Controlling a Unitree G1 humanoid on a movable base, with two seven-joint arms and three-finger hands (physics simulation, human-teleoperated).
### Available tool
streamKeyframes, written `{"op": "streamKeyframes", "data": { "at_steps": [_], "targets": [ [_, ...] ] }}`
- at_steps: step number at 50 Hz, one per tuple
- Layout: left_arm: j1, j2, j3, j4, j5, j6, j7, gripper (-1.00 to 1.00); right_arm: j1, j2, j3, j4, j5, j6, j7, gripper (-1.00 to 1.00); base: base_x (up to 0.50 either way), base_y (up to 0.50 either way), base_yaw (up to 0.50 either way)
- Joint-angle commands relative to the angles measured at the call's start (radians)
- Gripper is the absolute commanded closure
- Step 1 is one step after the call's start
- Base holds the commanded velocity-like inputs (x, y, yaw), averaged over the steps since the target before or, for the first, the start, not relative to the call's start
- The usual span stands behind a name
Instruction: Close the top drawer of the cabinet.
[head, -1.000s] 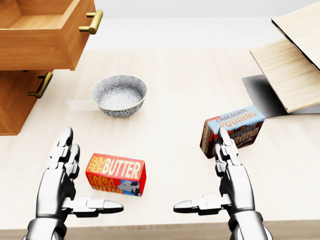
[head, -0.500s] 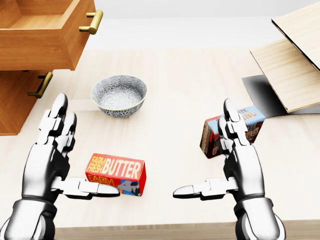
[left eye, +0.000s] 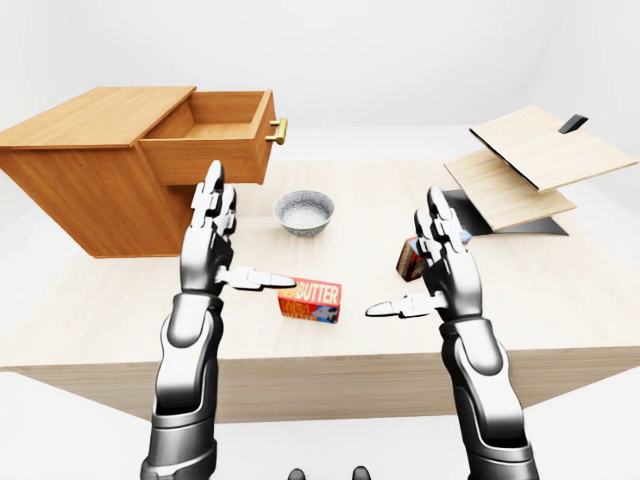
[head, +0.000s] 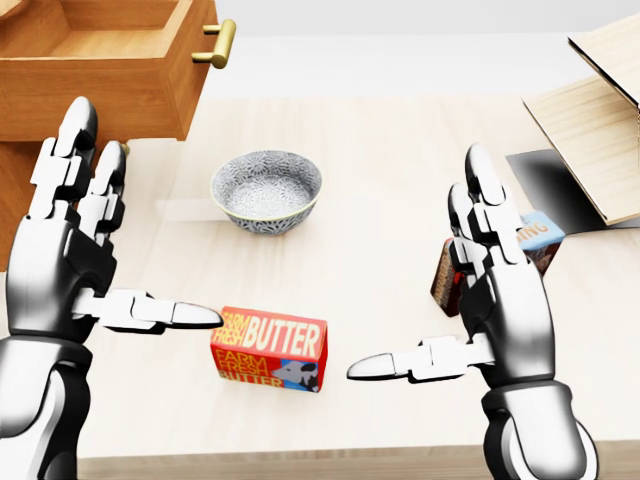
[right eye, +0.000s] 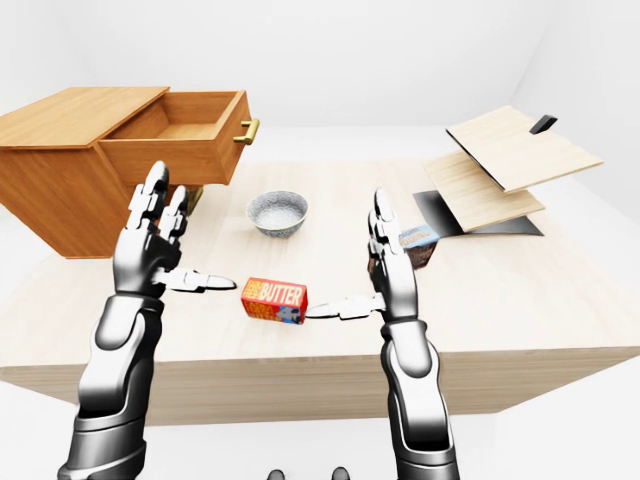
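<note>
A wooden cabinet (left eye: 80, 185) stands on the table at the left. Its top drawer (left eye: 215, 135) is pulled out, empty inside, with a brass handle (head: 216, 45) on its face. My left hand (head: 100, 250) is open, fingers up and thumb out, just below the drawer's face and apart from it. My right hand (head: 470, 290) is open the same way at the right, far from the cabinet. Neither hand holds anything.
A patterned bowl (head: 266, 190) sits mid-table. A red butter box (head: 270, 348) lies between my hands. A chocolate pudding box (head: 535, 240) stands partly hidden behind my right hand. Tilted wooden boards (left eye: 525, 165) over a dark sheet (left eye: 470, 210) lie at the right.
Both hands have risen, the left one up toward the drawer's face. The whole picture has shifted a little to the right, so the camera has moved.
</note>
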Motion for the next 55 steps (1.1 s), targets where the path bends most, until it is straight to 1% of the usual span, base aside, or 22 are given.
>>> {"op": "streamKeyframes", "data": {
  "at_steps": [1, 7, 11, 18, 22, 26, 30, 32, 35, 44, 48, 55],
  "targets": [
    [-0.013, 0.015, 0.005, -0.003, -0.003, 0.0, 0.001, -1.0, 0.005, 0.009, 0.006, -0.065, -0.009, 0.0, 0.017, -1.0, 0.04, 0.5, 0.0],
    [-0.004, 0.014, 0.005, -0.019, -0.002, 0.0, -0.007, -1.0, 0.0, 0.006, -0.001, -0.051, -0.014, 0.0, 0.016, -1.0, 0.03, 0.48, 0.0],
    [0.002, 0.013, 0.003, -0.024, 0.001, 0.0, -0.013, -1.0, -0.019, 0.006, -0.009, -0.036, -0.028, 0.0, -0.01, -1.0, 0.01, 0.0, 0.0],
    [0.013, 0.006, -0.004, -0.053, 0.002, 0.0, -0.024, -1.0, -0.014, 0.011, -0.004, -0.068, -0.013, 0.0, -0.009, -1.0, 0.0, 0.0, 0.0],
    [0.029, -0.001, -0.013, -0.099, -0.009, 0.0, -0.043, -1.0, -0.009, 0.01, -0.003, -0.076, -0.009, 0.0, -0.01, -1.0, 0.0, 0.0, 0.0],
    [0.044, -0.011, -0.032, -0.17, -0.037, 0.0, -0.077, -1.0, 0.001, 0.01, 0.0, -0.081, -0.01, 0.0, -0.007, -1.0, 0.0, 0.0, 0.0],
    [0.097, -0.022, -0.063, -0.251, -0.046, 0.0, -0.136, -1.0, 0.008, 0.009, 0.0, -0.087, -0.005, 0.0, -0.002, -1.0, 0.0, 0.0, 0.0],
    [0.11, -0.031, -0.071, -0.285, -0.054, 0.0, -0.149, -1.0, 0.005, 0.009, -0.001, -0.084, -0.005, 0.0, -0.002, -1.0, 0.0, 0.0, 0.0],
    [0.127, -0.042, -0.095, -0.314, -0.045, 0.0, -0.164, -1.0, 0.004, 0.01, -0.001, -0.077, -0.001, 0.0, 0.0, -1.0, 0.0, 0.0, 0.0],
    [0.156, -0.056, -0.134, -0.39, -0.055, 0.0, -0.198, -1.0, 0.014, 0.011, 0.001, -0.073, 0.005, 0.0, 0.005, -1.0, 0.0, 0.0, 0.0],
    [0.188, -0.058, -0.158, -0.429, -0.055, 0.0, -0.226, -1.0, 0.019, 0.01, 0.001, -0.075, 0.005, 0.0, 0.007, -1.0, 0.0, 0.0, 0.0],
    [0.21, -0.064, -0.167, -0.512, -0.078, 0.0, -0.228, -1.0, 0.027, 0.011, 0.001, -0.065, 0.007, 0.0, 0.009, -1.0, 0.0, 0.0, 0.0]
  ]
}}
